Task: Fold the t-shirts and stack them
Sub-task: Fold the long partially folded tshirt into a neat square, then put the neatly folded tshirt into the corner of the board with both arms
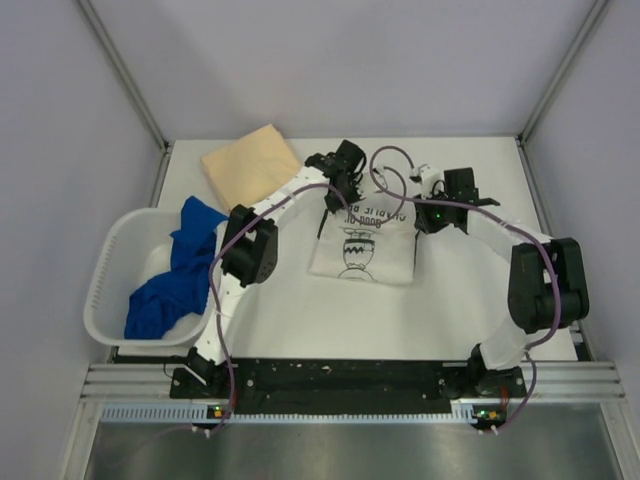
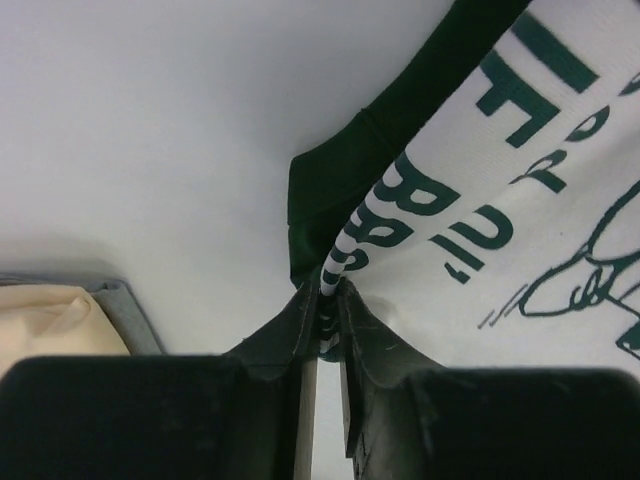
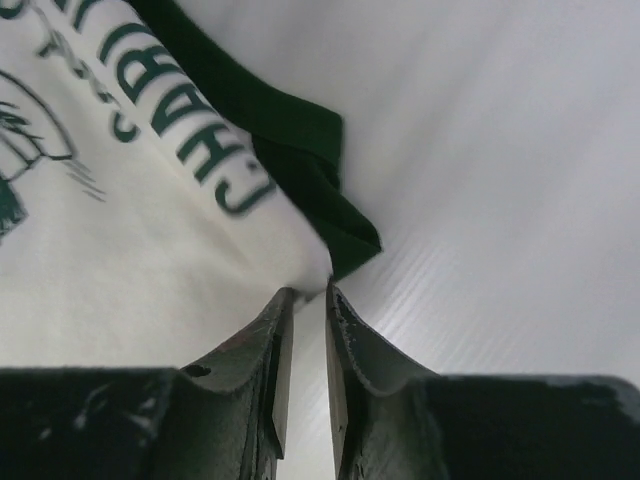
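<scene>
The white shirt (image 1: 363,245) is lying at the middle of the table (image 1: 300,320). The left gripper (image 2: 322,295) is pinching its far left corner. The right gripper (image 3: 305,292) is standing narrow at the far right corner, and it is gripping the cloth.

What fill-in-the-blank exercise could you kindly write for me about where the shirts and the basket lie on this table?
1. The white plastic basket holds cloth shirts of bright ____ colour.
2. The plain tan folded shirt lies in the white table's far ____ corner.
3. The left gripper and the right gripper both sit at an edge of the white printed shirt with dark ____ sleeves.
Missing words: blue; left; green.
</scene>
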`<state>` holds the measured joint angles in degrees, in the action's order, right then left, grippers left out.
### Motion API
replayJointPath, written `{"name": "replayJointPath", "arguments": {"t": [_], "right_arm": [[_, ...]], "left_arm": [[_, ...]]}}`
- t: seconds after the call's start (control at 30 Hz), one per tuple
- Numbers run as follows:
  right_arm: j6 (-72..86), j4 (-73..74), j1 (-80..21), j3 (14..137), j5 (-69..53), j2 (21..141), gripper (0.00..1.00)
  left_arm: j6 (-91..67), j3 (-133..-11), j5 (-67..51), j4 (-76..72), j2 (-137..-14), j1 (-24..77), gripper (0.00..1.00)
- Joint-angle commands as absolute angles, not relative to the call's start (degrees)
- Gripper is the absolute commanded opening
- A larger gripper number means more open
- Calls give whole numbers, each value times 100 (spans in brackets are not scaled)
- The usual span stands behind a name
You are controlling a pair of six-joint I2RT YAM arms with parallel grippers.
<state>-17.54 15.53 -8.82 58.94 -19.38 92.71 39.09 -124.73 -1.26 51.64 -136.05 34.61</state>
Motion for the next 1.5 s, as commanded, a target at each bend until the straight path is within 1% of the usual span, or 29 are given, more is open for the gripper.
{"name": "replayJointPath", "arguments": {"t": [0.0,0.03,0.07,0.13,0.2,0.27,0.33,0.4,0.47,0.53,0.57,0.6,0.63,0.67,0.73,0.87,1.07,1.13,1.23,1.33,1.37,1.47], "right_arm": [[-1311,1283,-694,6354,-1091,9720,24],[-1188,1275,-686,6494,-985,9816,28],[-1039,1318,-686,6634,-871,9913,31],[-766,1563,-651,6968,-844,9949,38],[-537,1844,-659,7276,-1027,9827,38],[-291,2126,-668,7409,-1238,9546,38],[147,2284,-711,7322,-1449,9213,38],[578,2294,-860,7041,-1791,8888,31],[1017,2277,-1027,6655,-2274,8649,21],[1422,2067,-1168,6199,-2854,8508,12],[1607,1944,-1230,5961,-2996,8438,6],[1809,1794,-1265,5654,-3075,8385,2],[2011,1628,-1283,5338,-3120,8341,0],[2204,1365,-1275,5057,-3216,8297,0],[2460,986,-1283,4468,-3234,8349,0],[2566,984,-1134,4088,-2866,8622,0],[2409,1405,-984,4218,-2418,8429,0],[2268,1695,-976,4420,-2277,8289,8],[2154,2012,-844,4640,-2153,7955,30],[2101,1969,-476,4702,-2188,7761,49],[2048,1917,-396,4746,-2188,7796,52],[1899,1645,-229,4982,-2354,8146,57]], "left_arm": [[3727,-12656,606,4870,-13676,3314,24],[3692,-12665,676,4791,-13693,3322,30],[3665,-12674,772,4703,-13702,3322,37],[3639,-12726,1062,4562,-13659,3305,47],[3595,-12753,1379,4492,-13457,3287,57],[3542,-12657,1371,4412,-13133,3243,66],[3446,-12385,1266,4298,-12711,3243,66],[3174,-12121,733,4420,-12272,3252,61],[2788,-11544,-521,4500,-11832,3278,51],[2332,-10867,-1568,4448,-11489,3278,37],[2129,-10498,-2139,4395,-11418,3278,34],[1953,-10224,-2614,4386,-11347,3278,31],[1725,-9917,-3028,4377,-11355,3287,30],[1505,-9688,-3276,4351,-11364,3296,29],[1336,-9265,-3384,4237,-11452,3322,29],[1309,-9167,-2787,4368,-11812,3208,28],[1450,-8965,-2426,4368,-11795,3085,29],[1476,-8939,-2382,4368,-11646,3085,29],[1599,-8947,-2347,4482,-11304,3050,31],[1661,-8930,-2522,4526,-10943,2945,38],[1652,-8921,-2609,4474,-10855,2883,41],[1407,-8973,-2760,3983,-10801,2681,52]]}}
